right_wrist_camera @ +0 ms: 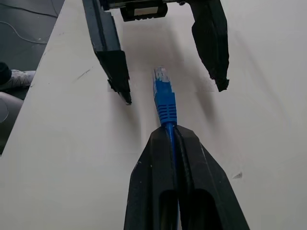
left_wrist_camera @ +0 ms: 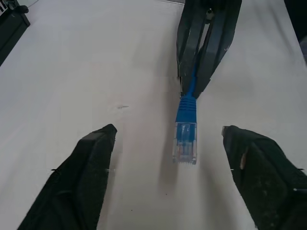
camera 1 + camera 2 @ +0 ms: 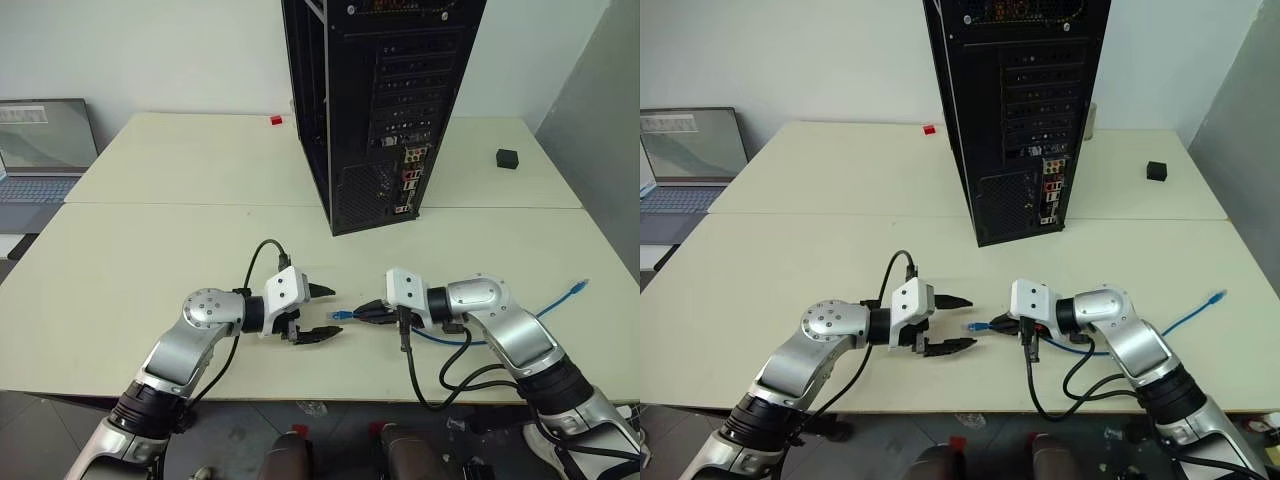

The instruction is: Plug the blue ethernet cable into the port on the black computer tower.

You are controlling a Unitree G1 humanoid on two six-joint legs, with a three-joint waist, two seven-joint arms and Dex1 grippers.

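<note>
Right gripper (image 3: 362,312) is pinching the blue cable (image 1: 164,98) behind its plug; left gripper (image 3: 322,312) is hanging spread open facing it.

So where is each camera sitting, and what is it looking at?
Left eye view: on the head, looking down at the table and black computer tower; both arms show.
Right eye view: beside it, same scene.
Left wrist view: on the left arm, looking past its open fingers at the plug.
Right wrist view: on the right arm, looking along its shut end effector at the left end effector.
Shared: both wrist views show the blue ethernet cable, pinched by the right end effector.
</note>
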